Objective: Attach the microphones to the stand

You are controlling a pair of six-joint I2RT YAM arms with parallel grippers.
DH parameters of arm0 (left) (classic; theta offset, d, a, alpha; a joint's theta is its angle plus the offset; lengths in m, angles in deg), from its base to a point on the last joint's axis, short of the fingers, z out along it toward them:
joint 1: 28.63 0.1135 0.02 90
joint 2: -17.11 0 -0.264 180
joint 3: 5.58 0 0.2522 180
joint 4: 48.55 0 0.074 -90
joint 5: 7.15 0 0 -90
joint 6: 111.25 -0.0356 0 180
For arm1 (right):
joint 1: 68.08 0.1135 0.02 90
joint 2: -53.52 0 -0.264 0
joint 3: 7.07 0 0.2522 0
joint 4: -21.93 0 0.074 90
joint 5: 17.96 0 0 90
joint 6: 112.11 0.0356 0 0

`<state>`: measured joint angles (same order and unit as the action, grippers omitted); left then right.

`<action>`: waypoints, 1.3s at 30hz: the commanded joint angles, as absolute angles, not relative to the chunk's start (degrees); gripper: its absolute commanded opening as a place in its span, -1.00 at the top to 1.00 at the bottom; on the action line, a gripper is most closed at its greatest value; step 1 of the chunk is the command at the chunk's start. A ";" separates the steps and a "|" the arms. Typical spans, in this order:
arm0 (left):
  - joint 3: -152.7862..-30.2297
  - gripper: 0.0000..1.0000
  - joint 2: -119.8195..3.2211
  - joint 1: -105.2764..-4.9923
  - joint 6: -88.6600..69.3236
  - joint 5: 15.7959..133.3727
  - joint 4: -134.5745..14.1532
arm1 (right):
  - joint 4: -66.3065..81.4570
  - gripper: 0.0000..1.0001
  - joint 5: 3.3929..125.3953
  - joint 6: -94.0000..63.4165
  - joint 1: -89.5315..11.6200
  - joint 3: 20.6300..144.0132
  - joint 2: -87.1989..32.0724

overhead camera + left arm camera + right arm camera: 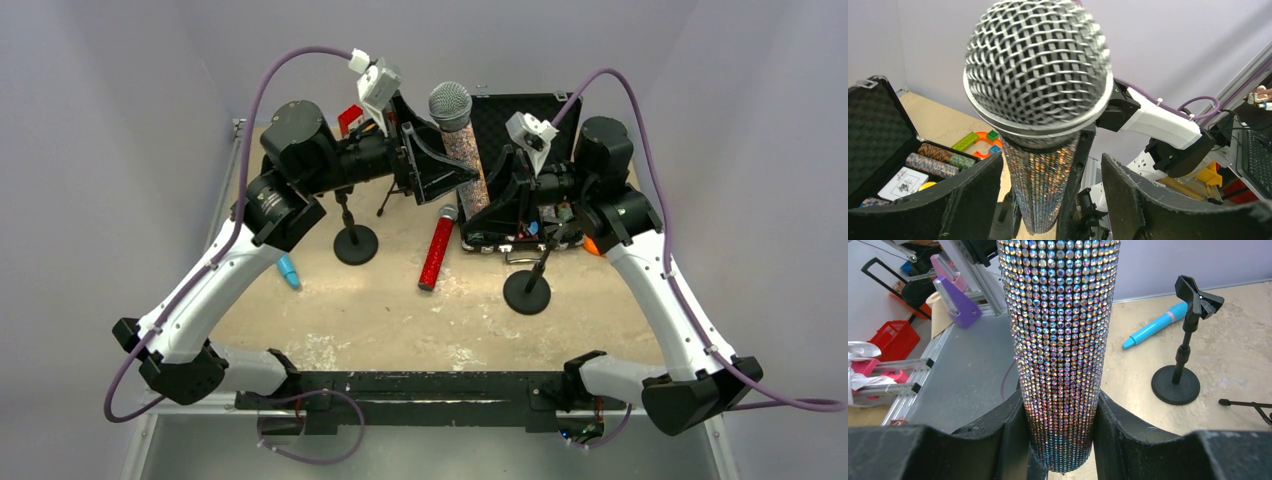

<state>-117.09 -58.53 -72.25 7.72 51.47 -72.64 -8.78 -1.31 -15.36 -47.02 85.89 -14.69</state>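
The silver-glitter microphone (462, 150) stands upright in the air, its grey mesh head (1038, 70) on top. My right gripper (485, 200) is shut on its lower body (1060, 365). My left gripper (445, 160) is open, its fingers standing apart on either side of the body (1043, 185) without touching it. The red-glitter microphone (437, 255) lies on the table in the middle. The light-blue pen-shaped thing lies at the left and also shows in the right wrist view (1155, 325). One round-base stand (355, 240) is left of centre, with its clip (1198, 295) empty. Another stand (527, 288) is right of centre.
An open black case (520, 110) with poker chips (935, 162) and cards stands at the back right. Coloured toy bricks (980, 142) lie to the right of it. A small tripod leg (388, 203) shows behind the left stand. The table's metal frame (973, 280) is nearby.
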 commanded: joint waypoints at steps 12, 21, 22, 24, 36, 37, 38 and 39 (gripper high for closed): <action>-122.43 -0.05 -61.91 -72.14 6.81 50.88 -74.94 | -9.46 1.00 -3.63 -17.18 -46.42 86.48 -14.10; -120.64 1.00 -59.28 -70.32 4.03 51.50 -76.80 | -12.80 -0.72 -3.30 -19.63 -46.46 87.61 -13.79; -119.74 1.00 -58.02 -69.00 3.83 51.70 -77.54 | -14.29 -0.82 -2.16 -21.07 -46.51 87.97 -13.04; -118.25 1.00 -55.61 -65.76 3.21 51.93 -79.39 | -16.83 -0.90 -0.07 -24.22 -47.46 88.68 -11.96; -140.34 1.00 -68.46 -57.71 -8.59 67.89 -96.33 | -17.36 -0.97 3.57 -28.83 -57.40 84.72 -5.28; -142.98 1.00 -70.49 -57.57 -8.90 68.58 -96.64 | -16.91 -0.97 3.83 -28.87 -57.51 84.12 -4.92; -145.29 1.00 -72.47 -57.54 -9.21 69.63 -96.87 | -16.46 -0.98 4.04 -28.87 -57.70 83.51 -4.67; -147.42 1.00 -74.33 -57.41 -9.52 70.54 -97.01 | -15.99 -0.98 4.41 -28.87 -57.83 83.14 -4.52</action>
<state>-139.85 -67.42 -58.35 -6.37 64.32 -94.50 -17.89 2.28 -27.36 -57.23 85.19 -5.05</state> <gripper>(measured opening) 0.460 0.986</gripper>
